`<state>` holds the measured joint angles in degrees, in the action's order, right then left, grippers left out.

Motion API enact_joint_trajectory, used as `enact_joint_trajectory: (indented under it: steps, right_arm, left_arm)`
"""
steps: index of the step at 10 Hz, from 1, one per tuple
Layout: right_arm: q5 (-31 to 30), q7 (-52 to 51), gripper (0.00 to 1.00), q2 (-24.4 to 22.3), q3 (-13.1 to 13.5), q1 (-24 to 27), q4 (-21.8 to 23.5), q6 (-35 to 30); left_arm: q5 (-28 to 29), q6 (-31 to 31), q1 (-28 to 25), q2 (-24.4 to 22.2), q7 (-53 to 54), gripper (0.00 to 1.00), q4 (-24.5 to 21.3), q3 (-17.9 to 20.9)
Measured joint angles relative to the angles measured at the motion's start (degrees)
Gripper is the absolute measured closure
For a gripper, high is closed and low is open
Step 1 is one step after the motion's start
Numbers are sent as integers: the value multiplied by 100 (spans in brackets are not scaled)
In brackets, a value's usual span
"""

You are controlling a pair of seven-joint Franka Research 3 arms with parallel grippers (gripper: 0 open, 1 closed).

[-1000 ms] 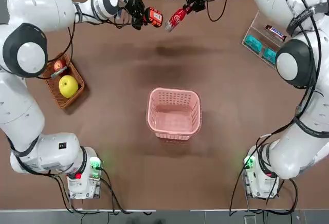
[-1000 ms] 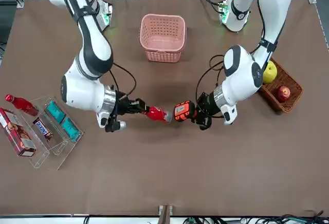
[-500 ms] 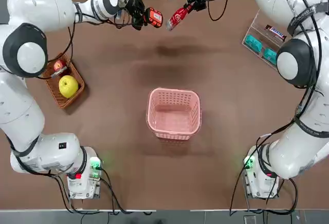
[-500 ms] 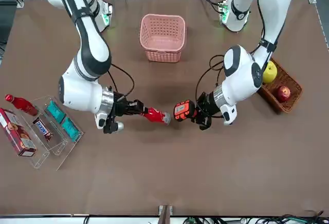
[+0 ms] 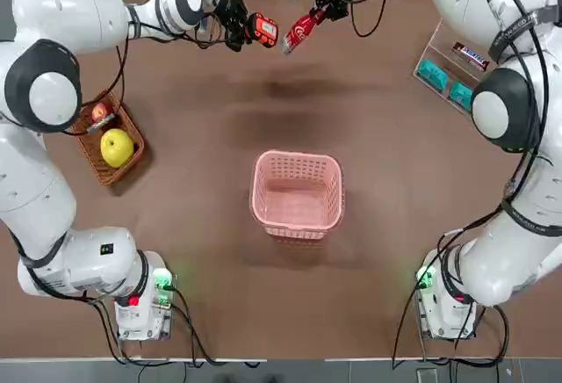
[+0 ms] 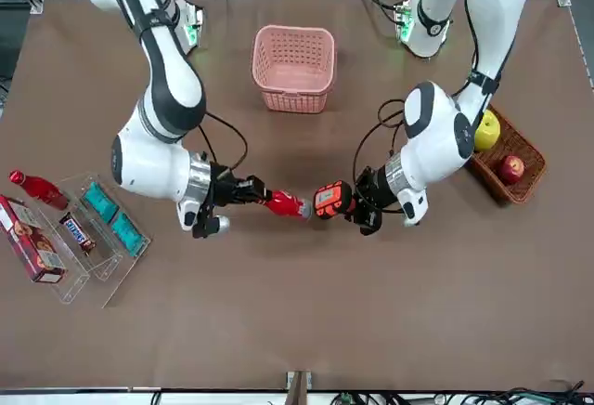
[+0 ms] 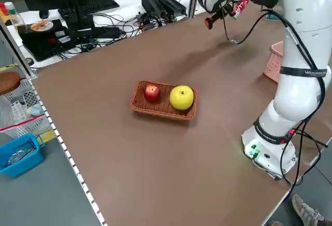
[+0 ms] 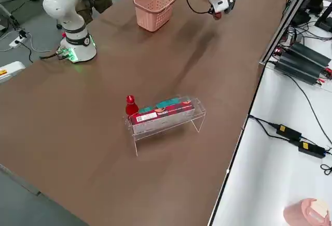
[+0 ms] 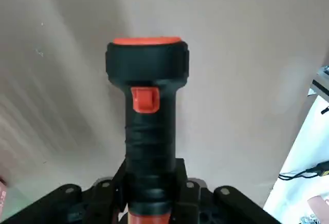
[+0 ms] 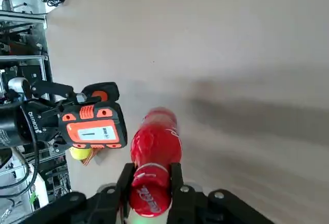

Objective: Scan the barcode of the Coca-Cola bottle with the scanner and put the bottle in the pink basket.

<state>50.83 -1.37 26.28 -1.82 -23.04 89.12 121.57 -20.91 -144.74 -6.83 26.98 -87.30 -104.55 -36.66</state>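
The bottle (image 10: 157,154) is held between the 2 fingers of the right gripper (image 10: 151,190), which is clamped on it near 1 end, over the far part of the table (image 5: 290,313). The other end projects free toward the scanner (image 9: 150,126). The left gripper (image 9: 150,196) is clenched on the scanner's handle, below its orange trigger; bottle and scanner head are near each other but apart.

Handling, as judged: the bottle is probably light if empty and noticeably heavier if full. Its wall is likely smooth, slightly yielding plastic that can slip or rotate under a weak grip. Take hold across the round body, square to its length, and leave the barcode uncovered. The scanner is likely stiff and top-heavy; hold it by the handle, clear of the trigger unless scanning.

Pose: both arms reach forward from their bases and bend inward, so that the 2 grippers face each other. The bottle lies at a slant in the top view. If the code is not read, roll the bottle slightly at the right wrist. The pink basket (image 5: 298,227) stands mid-table, nearer the bases, with no bottle in it.
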Motion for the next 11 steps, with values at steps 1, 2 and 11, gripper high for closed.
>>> enact_joint_trajectory:
  steps: [1,2,11]
  right_arm:
    - [2,-37,67,-6,-3,-46,-1,0]
    - [3,-77,67,-8,-3,-74,-1,0]
    - [-1679,256,67,-789,22,-72,53,-1887]
  left_arm:
    - [0,0,0,0,0,64,0,0]
    - [0,0,0,0,0,64,0,0]
    - [591,809,-137,-103,-170,64,0,18]
